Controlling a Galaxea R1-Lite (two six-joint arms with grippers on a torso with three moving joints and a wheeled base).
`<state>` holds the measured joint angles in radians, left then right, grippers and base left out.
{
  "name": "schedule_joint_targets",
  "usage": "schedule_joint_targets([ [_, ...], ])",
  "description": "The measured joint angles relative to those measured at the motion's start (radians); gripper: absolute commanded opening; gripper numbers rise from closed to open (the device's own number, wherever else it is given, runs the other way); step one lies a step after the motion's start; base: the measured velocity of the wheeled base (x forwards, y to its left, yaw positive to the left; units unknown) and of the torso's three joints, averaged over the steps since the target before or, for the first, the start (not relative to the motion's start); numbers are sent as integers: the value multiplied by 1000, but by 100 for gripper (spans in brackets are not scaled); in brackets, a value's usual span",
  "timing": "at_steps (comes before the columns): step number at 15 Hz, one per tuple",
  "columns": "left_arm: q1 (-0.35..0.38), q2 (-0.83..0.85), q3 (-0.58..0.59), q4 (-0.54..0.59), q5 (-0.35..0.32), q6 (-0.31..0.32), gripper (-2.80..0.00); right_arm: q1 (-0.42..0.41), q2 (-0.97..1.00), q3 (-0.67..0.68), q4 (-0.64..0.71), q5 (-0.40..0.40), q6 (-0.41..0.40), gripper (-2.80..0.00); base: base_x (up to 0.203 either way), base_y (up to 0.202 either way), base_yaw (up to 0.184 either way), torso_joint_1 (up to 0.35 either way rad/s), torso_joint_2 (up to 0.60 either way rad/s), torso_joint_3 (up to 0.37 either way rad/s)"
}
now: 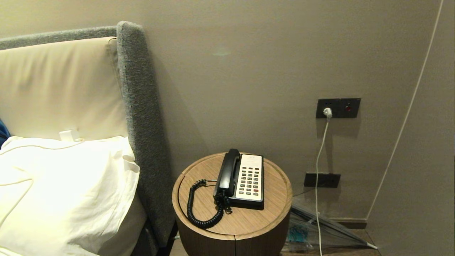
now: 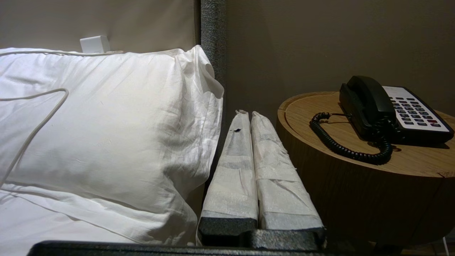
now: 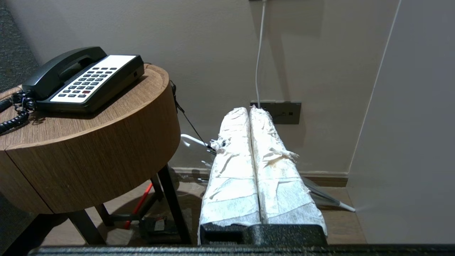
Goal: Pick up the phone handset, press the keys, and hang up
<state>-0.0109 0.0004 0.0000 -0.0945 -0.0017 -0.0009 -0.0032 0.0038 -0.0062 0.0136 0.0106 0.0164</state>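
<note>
While both arms hang low and outside the head view, the handset [image 1: 227, 170] lies in its cradle on the left side of the phone base [image 1: 249, 202], which sits on a round wooden table [image 1: 270, 213] against the wall. The keys [image 1: 250, 181] form a grid of dark buttons, one of them red, on the cream faceplate to the right of the handset. A black coiled cord [image 1: 199, 209] loops from the near end of the handset across the tabletop toward the bed.

The left gripper [image 2: 247, 113] points level into the gap between a white pillow [image 2: 106, 124] and the table's side; its two white-wrapped fingers [image 2: 234, 170] are pressed together and hold nothing. The right gripper [image 3: 248, 109] sits to the right of the table and above the level of its top, aimed at a dark wall plate [image 3: 284, 112] near the floor; its wrapped fingers [image 3: 280, 177] likewise meet along their length, empty. Neither gripper touches the phone.

A grey headboard [image 1: 138, 106] stands between pillow and table. A white cable [image 1: 320, 170] drops from a wall socket [image 1: 337, 107] to the right of the table.
</note>
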Motion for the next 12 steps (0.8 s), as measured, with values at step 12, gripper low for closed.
schedule_joint_targets([
  [12,0,0,0,0,0,0,-280,0,1,3,-6,2,-10,-280,0,0,0,0,0,0],
])
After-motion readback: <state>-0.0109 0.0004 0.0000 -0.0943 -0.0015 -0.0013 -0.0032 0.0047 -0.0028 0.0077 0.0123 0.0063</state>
